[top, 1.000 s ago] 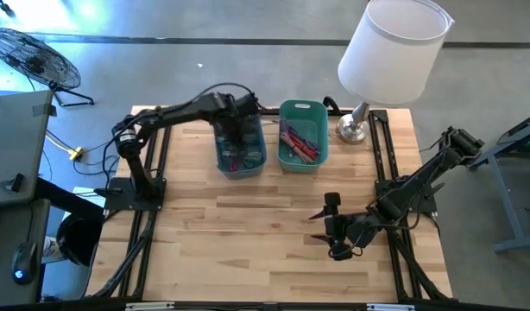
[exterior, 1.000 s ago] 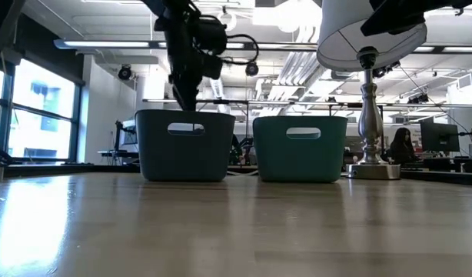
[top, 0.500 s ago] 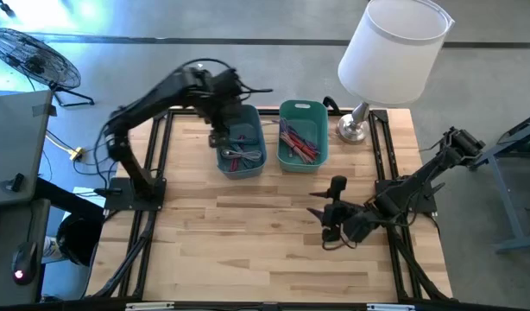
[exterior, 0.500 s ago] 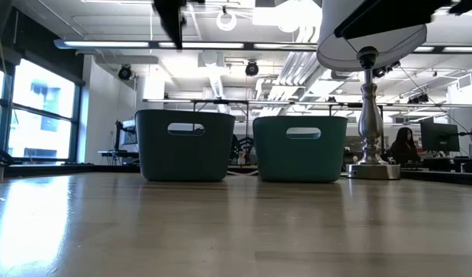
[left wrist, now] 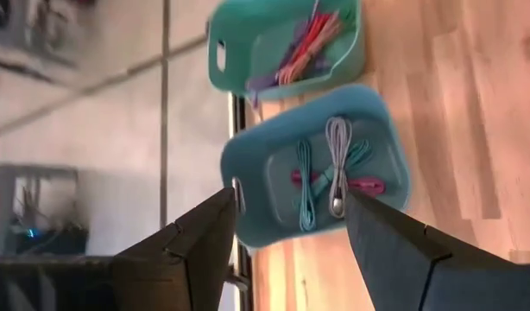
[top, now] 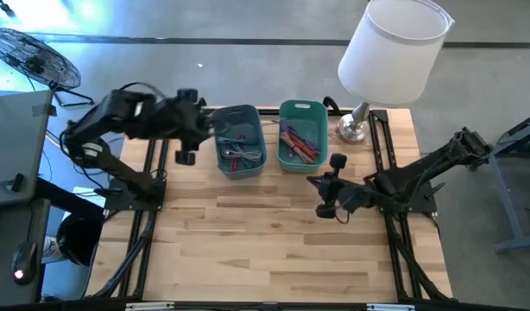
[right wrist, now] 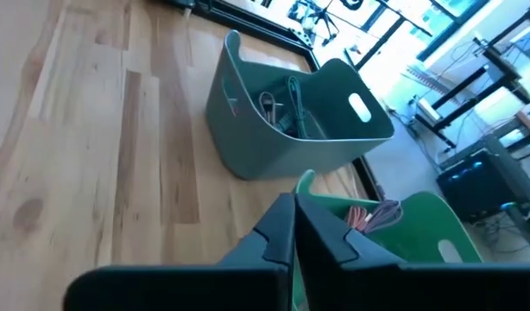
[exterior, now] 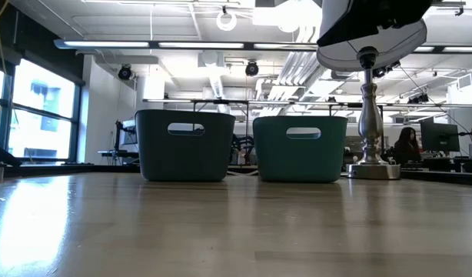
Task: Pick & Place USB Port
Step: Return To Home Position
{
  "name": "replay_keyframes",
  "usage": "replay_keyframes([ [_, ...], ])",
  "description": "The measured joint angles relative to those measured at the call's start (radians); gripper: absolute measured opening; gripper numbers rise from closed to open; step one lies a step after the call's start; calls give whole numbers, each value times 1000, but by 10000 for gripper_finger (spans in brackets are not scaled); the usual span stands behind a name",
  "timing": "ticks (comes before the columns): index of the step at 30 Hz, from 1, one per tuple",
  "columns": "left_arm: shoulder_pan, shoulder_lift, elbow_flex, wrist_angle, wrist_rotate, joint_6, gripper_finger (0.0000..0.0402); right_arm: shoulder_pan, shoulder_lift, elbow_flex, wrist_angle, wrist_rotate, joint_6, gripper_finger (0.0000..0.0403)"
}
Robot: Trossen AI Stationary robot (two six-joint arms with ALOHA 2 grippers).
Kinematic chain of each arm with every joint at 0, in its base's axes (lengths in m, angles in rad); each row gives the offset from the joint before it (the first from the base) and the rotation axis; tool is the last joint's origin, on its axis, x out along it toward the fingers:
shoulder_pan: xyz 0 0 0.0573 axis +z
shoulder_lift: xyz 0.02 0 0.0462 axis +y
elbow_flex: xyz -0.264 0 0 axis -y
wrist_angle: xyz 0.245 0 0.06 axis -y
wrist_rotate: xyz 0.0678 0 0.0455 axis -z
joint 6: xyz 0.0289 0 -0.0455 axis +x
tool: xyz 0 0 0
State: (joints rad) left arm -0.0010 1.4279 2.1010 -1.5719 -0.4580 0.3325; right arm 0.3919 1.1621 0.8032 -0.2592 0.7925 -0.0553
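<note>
Wooden table (top: 248, 242), left pincer (top: 192, 125) apart, now withdrawn beside blue bin (top: 241, 172), right pincer (top: 321, 184) seemingly together, nearer green bin (top: 298, 167).

Blue bin (exterior: 185, 154) sitting upright just beside green bin (exterior: 300, 158). White and teal cables (left wrist: 337, 160) lying coiled in blue bin. Pink and red cables (top: 298, 142) lying in green bin.

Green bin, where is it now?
High view: the green bin sits by the table's top edge, between the blue bin at left and the lamp at right.
</note>
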Motion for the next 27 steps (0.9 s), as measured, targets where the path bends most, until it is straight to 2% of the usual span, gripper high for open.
replay_keyframes([
  [6,-182,-62,-15,4,-135,-52,211,-74,-42,0,-17,-102,-16,1],
  [10,-292,-119,-124,3,-238,-94,211,-116,-98,0,-47,-221,-40,1],
  [16,-423,-290,-438,1,-407,-306,210,-196,-270,0,-160,-357,-50,0],
  [20,-501,-432,-678,26,-473,-482,210,-259,-420,0,-239,-458,-57,0],
  [24,-561,-566,-894,168,-491,-520,210,-323,-552,0,-302,-553,-59,0],
  [27,-586,-642,-1018,284,-491,-516,210,-366,-654,-41,-252,-720,-73,0],
])
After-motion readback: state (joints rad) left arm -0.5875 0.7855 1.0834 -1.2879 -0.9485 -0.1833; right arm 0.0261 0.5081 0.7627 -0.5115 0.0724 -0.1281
